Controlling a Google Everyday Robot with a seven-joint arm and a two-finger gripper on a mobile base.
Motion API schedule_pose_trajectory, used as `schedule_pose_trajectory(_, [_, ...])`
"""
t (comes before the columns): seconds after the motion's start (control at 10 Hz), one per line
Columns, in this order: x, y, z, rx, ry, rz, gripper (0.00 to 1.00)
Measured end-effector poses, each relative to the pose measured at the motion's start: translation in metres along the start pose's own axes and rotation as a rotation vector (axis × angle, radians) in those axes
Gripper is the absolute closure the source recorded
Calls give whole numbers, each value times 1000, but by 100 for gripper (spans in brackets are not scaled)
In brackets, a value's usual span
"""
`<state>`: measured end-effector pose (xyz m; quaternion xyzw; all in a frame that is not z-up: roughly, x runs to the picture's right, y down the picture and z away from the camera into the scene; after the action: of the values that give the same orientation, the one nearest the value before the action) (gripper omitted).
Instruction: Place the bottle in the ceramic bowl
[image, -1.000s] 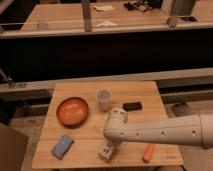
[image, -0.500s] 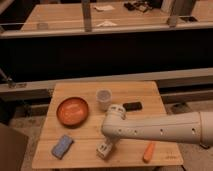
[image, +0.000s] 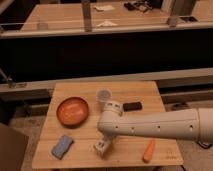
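White plastic, the bottle (image: 100, 148) sits clamped in the gripper's (image: 103, 144) shut jaws, with the ceramic bowl (image: 72, 111) close by, up and to its far left.

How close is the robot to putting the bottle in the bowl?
Grabbed already: the claw is shut on the bottle, low over the wooden table. Still to do: carry it to the ceramic bowl, which holds no bottle yet, and let go.

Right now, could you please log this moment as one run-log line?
pincer: shut on bottle, low over table front | ceramic bowl: empty, farther back and left in view | status: not yet placed
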<state>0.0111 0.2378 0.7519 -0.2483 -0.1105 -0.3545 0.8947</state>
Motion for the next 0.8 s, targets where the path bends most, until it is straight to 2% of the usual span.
schedule_pose_trajectory(0.8, [1,-29,-23,0,20,-11,98])
